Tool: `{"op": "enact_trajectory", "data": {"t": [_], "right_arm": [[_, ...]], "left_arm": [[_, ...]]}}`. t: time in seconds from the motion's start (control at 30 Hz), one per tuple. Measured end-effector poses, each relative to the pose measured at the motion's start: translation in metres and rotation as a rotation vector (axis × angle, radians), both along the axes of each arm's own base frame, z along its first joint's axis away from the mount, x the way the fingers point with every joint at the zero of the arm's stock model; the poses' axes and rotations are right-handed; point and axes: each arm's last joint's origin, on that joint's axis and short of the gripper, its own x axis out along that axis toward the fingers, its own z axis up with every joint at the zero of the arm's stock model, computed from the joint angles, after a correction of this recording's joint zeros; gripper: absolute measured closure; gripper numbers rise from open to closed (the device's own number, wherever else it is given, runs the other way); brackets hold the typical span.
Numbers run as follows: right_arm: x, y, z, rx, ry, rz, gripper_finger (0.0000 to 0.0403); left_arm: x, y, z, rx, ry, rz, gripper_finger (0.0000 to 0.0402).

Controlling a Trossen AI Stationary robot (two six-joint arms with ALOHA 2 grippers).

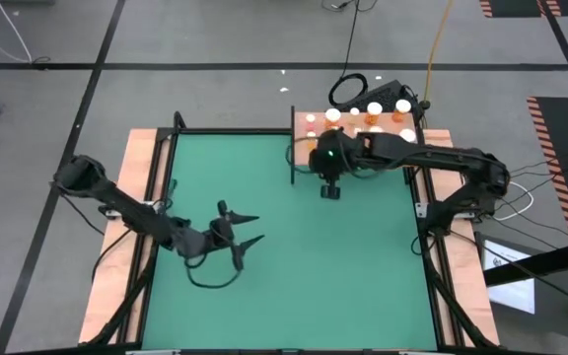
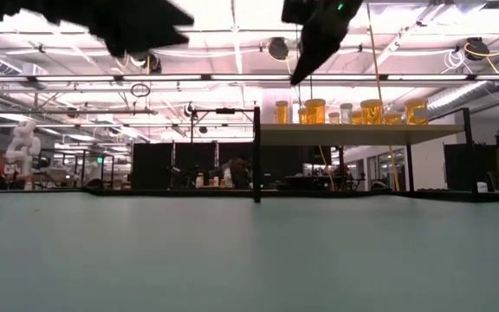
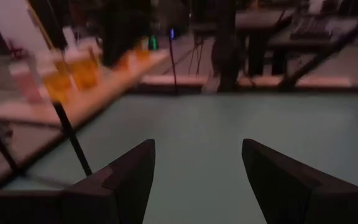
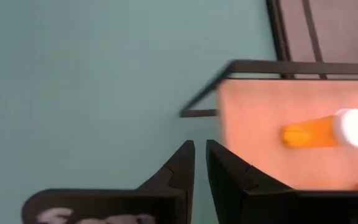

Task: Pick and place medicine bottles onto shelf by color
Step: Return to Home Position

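While orange white-capped medicine bottles (image 1: 374, 108) stand on light-brown wooden shelf (image 1: 302, 134), right gripper (image 1: 330, 193), closed and empty, hangs just off shelf's near edge; left gripper (image 1: 255, 229) spread wide.

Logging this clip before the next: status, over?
Left pincer open, over the mat. Right pincer shut, empty, beside the shelf. Bottles standing on the shelf. Nothing in the way.

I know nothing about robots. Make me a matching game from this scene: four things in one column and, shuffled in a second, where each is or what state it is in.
1 left gripper
2 right gripper
3 medicine bottles
4 shelf

A raised on black posts
B fingers wide apart, above the green mat
C standing on the shelf, white caps up
D fingers nearly closed, empty, beside the shelf's edge

Pairs: 1-B, 2-D, 3-C, 4-A
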Motion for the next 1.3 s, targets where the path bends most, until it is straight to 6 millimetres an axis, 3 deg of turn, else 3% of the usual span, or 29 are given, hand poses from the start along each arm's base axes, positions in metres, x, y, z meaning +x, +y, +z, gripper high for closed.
{"op": "enact_trajectory", "data": {"t": [0.2, 0.47, 0.83, 1.3], "right_arm": [[-0.022, 0.039, 0.007, 0.004, -0.102, 0.085, 0.0370], [-0.068, 0.073, 0.005, 0.032, -0.310, 0.155, 0.0370], [-0.117, 0.090, -0.026, 0.034, -0.454, 0.251, 0.0370], [-0.148, 0.094, -0.070, 0.032, -0.495, 0.298, 0.0370]], "left_arm": [[-0.019, 0.009, 0.037, 0.051, -0.082, -0.041, 0.0158], [-0.031, 0.022, 0.054, 0.067, -0.114, -0.049, 0.0158], [-0.024, 0.039, 0.047, 0.038, -0.058, -0.014, 0.0158], [-0.017, 0.061, 0.048, 0.016, -0.069, -0.015, 0.0158]]}}
